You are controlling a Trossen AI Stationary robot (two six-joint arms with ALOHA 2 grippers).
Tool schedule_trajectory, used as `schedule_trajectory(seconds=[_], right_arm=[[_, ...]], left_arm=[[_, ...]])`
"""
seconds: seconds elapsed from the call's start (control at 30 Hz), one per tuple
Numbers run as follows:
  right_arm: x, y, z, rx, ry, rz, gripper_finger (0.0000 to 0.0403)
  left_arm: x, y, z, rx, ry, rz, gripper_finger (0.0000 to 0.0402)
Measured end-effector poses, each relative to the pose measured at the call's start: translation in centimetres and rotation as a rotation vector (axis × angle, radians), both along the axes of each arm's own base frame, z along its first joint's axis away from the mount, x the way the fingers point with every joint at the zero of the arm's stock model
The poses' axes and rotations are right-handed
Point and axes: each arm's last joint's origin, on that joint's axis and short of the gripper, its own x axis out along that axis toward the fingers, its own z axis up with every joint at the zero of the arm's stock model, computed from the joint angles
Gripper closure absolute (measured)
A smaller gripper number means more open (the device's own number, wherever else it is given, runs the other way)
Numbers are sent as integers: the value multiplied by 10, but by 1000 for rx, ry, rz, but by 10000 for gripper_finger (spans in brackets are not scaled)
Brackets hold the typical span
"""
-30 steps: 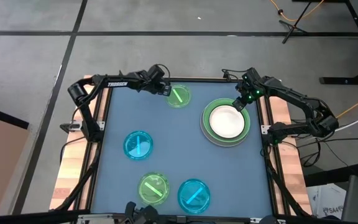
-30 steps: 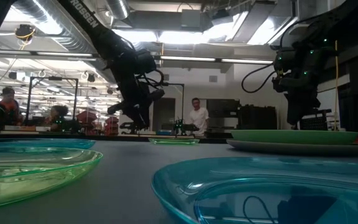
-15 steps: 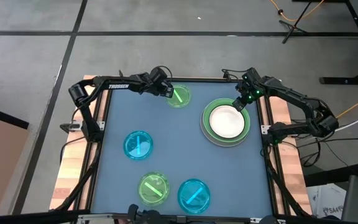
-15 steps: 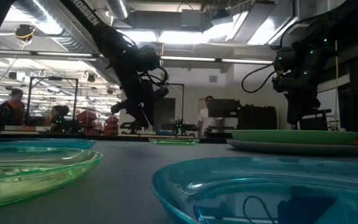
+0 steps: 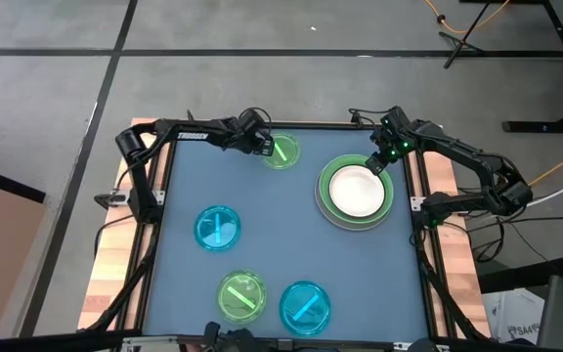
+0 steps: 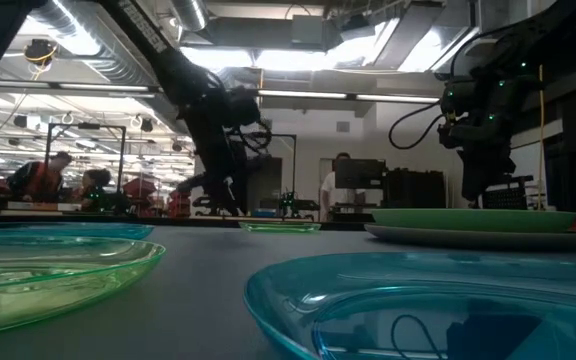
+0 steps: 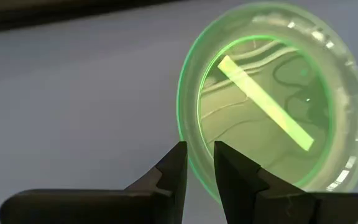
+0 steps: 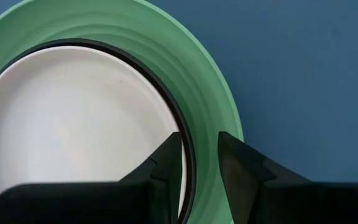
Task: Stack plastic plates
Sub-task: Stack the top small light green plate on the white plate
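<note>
Reaching further: left fingers [image 7: 199, 163] now straddling green plate [image 7: 272, 99] rim

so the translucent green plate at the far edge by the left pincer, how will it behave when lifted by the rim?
The round translucent green plastic plate looks thin and shallow, so probably light and fairly stiff. Its glossy rim may slip between the left pincer fingers, which straddle the edge with only a narrow gap. Held at one edge, it will likely droop or swing. Lying flat, it shouldn't roll.
</note>
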Motion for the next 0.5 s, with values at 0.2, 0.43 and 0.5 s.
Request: schedule_trajectory(seconds=[0.2,0.43,0.5], right_arm=[[0,0,0,0,0,1,310],[0,0,0,-1,0,0,310],[0,0,0,-1,0,1,310]], left_arm=[[2,2,-17,-22,29,-2,328],[5,4,-20,-39,-12,-19,328],[5,4,-20,-41,-11,-20,328]])
